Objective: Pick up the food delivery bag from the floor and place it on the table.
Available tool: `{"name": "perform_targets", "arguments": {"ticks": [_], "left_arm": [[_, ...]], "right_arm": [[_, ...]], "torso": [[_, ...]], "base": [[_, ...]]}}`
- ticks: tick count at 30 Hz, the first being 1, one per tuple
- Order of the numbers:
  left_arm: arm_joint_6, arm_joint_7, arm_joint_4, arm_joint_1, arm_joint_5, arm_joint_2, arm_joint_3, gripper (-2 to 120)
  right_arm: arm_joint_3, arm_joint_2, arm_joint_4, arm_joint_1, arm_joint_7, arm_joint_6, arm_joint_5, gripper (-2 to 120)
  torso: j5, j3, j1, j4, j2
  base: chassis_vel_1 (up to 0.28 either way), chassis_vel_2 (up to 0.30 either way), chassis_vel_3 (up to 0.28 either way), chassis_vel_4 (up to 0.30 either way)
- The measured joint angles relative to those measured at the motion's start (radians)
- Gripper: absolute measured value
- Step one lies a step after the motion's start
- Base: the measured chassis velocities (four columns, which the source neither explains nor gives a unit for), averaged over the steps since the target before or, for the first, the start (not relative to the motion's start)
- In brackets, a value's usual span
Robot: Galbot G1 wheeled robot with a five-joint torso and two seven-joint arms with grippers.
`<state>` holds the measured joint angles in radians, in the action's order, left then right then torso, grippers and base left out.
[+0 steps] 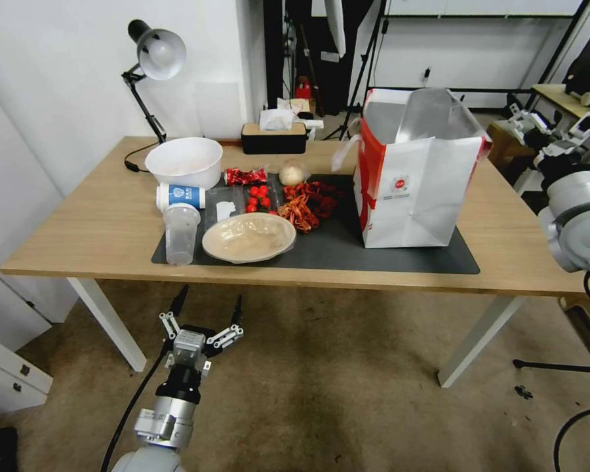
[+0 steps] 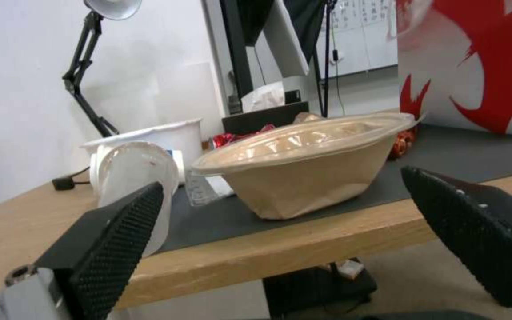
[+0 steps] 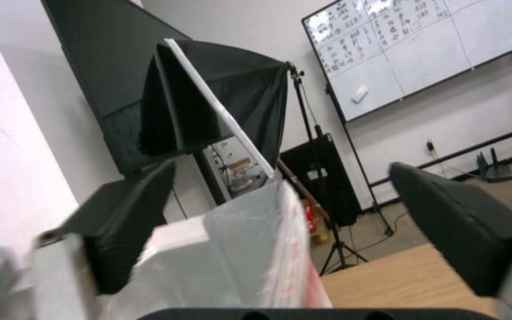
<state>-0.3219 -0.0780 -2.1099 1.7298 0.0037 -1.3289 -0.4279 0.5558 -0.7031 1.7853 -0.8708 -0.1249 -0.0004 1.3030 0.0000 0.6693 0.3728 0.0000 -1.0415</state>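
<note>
Bag (image 1: 416, 177) upright on table (image 1: 85, 229), on mat's (image 1: 347, 252) right end. Right gripper (image 3: 280, 222) wide open, empty, beside bag's top, nearer. Left gripper (image 1: 206, 308) spread wide, low before table's front edge.

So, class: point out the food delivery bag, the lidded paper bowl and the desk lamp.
food delivery bag (image 1: 416, 190): head view, white front panel.
lidded paper bowl (image 2: 303, 178): left wrist view, tan side wall.
desk lamp (image 1: 160, 54): head view, shade.
</note>
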Motion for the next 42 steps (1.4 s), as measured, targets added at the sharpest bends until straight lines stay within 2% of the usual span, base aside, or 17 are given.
{"name": "perform_targets", "arguments": {"ticks": [3,9,17,20,24,27,28,31,32,35,36,37,41,42], "left_arm": [[0.001,-0.001,0.001,-0.002,-0.001,0.001,0.001,100],[0.000,-0.002,0.005,-0.004,-0.004,0.003,0.002,100],[-0.013,0.003,0.008,-0.005,-0.015,0.013,-0.001,100],[-0.014,0.003,0.004,-0.006,-0.029,0.020,-0.010,100],[-0.014,0.003,0.001,-0.005,-0.033,0.024,-0.014,100],[-0.015,0.002,-0.004,-0.005,-0.045,0.028,-0.022,100],[-0.015,0.002,-0.004,-0.005,-0.045,0.028,-0.022,100],[-0.020,0.001,-0.001,-0.004,-0.050,0.031,-0.025,100],[-0.025,0.001,0.004,-0.004,-0.053,0.032,-0.026,100],[-0.027,0.001,0.008,-0.003,-0.054,0.035,-0.026,100],[-0.027,0.001,0.014,-0.004,-0.054,0.038,-0.025,100],[-0.027,0.001,0.014,-0.004,-0.054,0.038,-0.025,100],[-0.027,0.004,0.034,-0.012,-0.054,0.038,-0.023,100],[-0.027,0.004,0.034,-0.012,-0.054,0.038,-0.023,100]], "right_arm": [[0.028,0.000,0.032,-0.038,-0.014,-0.009,-0.030,100],[0.103,-0.007,0.106,-0.142,-0.005,-0.035,-0.125,100],[0.224,-0.072,0.265,-0.339,0.007,-0.083,-0.312,100],[0.259,-0.151,0.342,-0.426,0.024,-0.103,-0.422,100],[0.266,-0.186,0.368,-0.449,0.033,-0.107,-0.468,100],[0.266,-0.282,0.428,-0.512,0.062,-0.130,-0.613,100],[0.266,-0.282,0.428,-0.512,0.062,-0.130,-0.613,100],[0.253,-0.358,0.440,-0.571,0.102,-0.117,-0.737,100],[0.245,-0.400,0.440,-0.603,0.122,-0.095,-0.790,100],[0.240,-0.445,0.432,-0.635,0.151,-0.057,-0.846,100],[0.234,-0.485,0.421,-0.664,0.178,-0.013,-0.899,100],[0.234,-0.485,0.421,-0.664,0.178,-0.013,-0.899,100],[0.208,-0.580,0.387,-0.725,0.229,0.095,-1.005,100],[0.208,-0.580,0.387,-0.725,0.229,0.095,-1.005,100]], "torso": [[-0.0001,0.000,0.000,0.0001,0.000],[0.0001,0.000,0.000,-0.0001,0.000],[-0.0003,0.000,0.000,0.0001,0.000],[0.0000,0.000,0.000,-0.0001,0.000],[-0.0002,0.000,0.000,0.0000,0.000],[-0.0003,0.000,0.000,0.0003,0.000],[-0.0003,0.000,0.000,0.0003,0.000],[-0.0002,0.000,0.000,0.0001,0.000],[-0.0001,0.000,0.000,0.0000,0.000],[-0.0003,0.000,0.000,0.0001,0.000],[0.0001,0.000,0.000,0.0000,0.000],[0.0001,0.000,0.000,0.0000,0.000],[-0.0002,0.000,0.000,0.0000,0.000],[-0.0002,0.000,0.000,0.0000,0.000]], "base": [[0.000,0.000,0.000,0.000],[0.000,0.000,0.000,0.000],[0.000,0.000,0.000,0.000],[0.000,0.000,0.000,0.000],[0.000,0.000,0.000,0.000],[0.000,0.000,0.000,0.000],[0.000,0.000,0.000,0.000],[0.000,0.000,0.000,0.000],[0.000,0.000,0.000,0.000],[0.000,0.000,0.000,0.000],[0.000,0.000,0.000,0.000],[0.000,0.000,0.000,0.000],[0.000,0.000,0.000,0.000],[0.000,0.000,0.000,0.000]]}}
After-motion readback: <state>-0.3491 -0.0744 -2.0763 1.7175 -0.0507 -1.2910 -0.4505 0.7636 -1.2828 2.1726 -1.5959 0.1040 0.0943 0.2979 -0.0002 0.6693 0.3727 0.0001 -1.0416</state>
